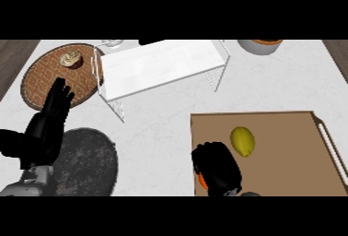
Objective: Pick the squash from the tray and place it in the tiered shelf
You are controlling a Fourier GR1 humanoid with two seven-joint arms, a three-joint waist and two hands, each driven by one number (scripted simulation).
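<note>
Fingers (221, 152) curled, right hand (216, 168) beside oval yellow lemon (242, 141) — wooden tray (285, 152), left hand (49, 122) straight-fingered.

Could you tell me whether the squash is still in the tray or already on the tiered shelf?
In the tray: the squash lies on the tray, under the right hand; the tiered shelf holds nothing.

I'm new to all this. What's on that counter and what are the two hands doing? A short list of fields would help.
squash: orange squash lying on the tray, under the right hand
tray: brown tray, at the view's right
shelf: white tiered shelf, beyond the tray, nothing on its top
right hand: right hand over the tray's near left part, beside the lemon, fingers curled downward over the squash
left hand: left hand open, fingers up, resting at the view's left
other items: round woven mat bearing a cupcake; dark round mat; bowl at the far edge
</note>
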